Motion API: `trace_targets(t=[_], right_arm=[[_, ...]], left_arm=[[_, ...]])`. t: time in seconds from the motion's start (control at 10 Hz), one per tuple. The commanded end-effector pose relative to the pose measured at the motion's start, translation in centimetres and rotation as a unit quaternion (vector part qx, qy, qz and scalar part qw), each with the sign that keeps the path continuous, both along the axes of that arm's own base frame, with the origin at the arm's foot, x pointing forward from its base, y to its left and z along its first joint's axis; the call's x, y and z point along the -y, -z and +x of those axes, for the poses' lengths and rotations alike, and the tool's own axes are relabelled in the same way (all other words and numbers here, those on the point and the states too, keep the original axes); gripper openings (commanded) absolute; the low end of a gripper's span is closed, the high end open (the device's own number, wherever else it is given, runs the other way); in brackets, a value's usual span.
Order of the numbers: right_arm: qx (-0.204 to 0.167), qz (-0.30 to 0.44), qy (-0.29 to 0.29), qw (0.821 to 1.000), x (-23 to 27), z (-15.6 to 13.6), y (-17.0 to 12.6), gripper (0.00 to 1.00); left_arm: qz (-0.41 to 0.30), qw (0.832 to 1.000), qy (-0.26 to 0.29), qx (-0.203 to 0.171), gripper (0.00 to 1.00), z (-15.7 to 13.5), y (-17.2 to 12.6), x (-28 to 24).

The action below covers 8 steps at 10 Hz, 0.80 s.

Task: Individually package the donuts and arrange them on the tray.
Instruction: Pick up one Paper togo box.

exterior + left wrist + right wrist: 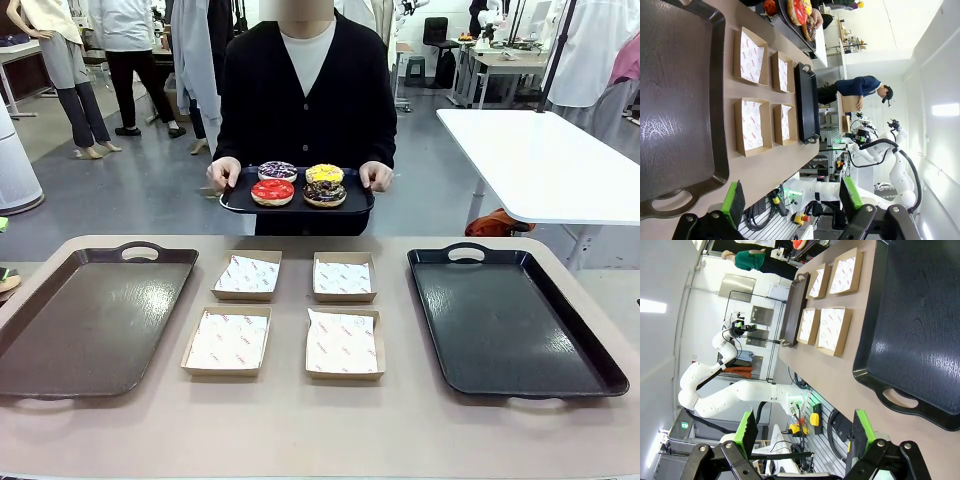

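Nothing packaged yet. All four donuts [272,191] sit on small dark tray [296,208], held by person [305,100] at far side, off tabletop [300,420]. Four paper-lined boxes [228,341] wait empty mid-tabletop, between brown tray [90,320] and black tray [515,320], both bare. Left fingers [733,197] spread wide, holding nothing; right fingers [747,425] likewise. Every donut left to box and arrange. Tabletop beige, smooth. Open lab room, white table [540,160] back right.
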State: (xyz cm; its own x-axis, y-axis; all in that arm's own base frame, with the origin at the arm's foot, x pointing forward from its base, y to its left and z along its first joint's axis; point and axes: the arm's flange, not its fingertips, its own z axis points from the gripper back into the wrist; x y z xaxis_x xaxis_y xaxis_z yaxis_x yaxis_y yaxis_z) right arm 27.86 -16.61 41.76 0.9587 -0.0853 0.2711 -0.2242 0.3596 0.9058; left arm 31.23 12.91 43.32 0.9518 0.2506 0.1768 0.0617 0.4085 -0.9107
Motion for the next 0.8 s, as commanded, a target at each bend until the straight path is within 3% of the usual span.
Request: trace_targets(t=[0.0, 0.1, 0.4, 0.5, 0.7], right_arm=[[0.005, 0.006, -0.002, 1.0, 0.1, 0.0, 0.0, 1.0], [0.005, 0.006, -0.002, 1.0, 0.1, 0.0, 0.0, 1.0], [0.005, 0.006, -0.002, 1.0, 0.1, 0.0, 0.0, 1.0], [0.005, 0.006, -0.002, 1.0, 0.1, 0.0, 0.0, 1.0], [0.005, 0.006, -0.002, 1.0, 0.1, 0.0, 0.0, 1.0]], left_arm=[[-0.006, 1.0, -0.003, 0.001, 1.0, 0.0, -0.1, -0.1], [0.0, 1.0, 0.0, 0.0, 1.0, 0.0, 0.0, 0.0], [0.119, 0.992, 0.027, 0.005, 1.0, 1.1, -6.5, 4.8], [0.183, 0.982, 0.046, -0.008, 1.0, 2.2, -8.4, 8.2], [0.286, 0.955, 0.063, -0.043, 1.0, 5.3, -9.5, 13.7]])
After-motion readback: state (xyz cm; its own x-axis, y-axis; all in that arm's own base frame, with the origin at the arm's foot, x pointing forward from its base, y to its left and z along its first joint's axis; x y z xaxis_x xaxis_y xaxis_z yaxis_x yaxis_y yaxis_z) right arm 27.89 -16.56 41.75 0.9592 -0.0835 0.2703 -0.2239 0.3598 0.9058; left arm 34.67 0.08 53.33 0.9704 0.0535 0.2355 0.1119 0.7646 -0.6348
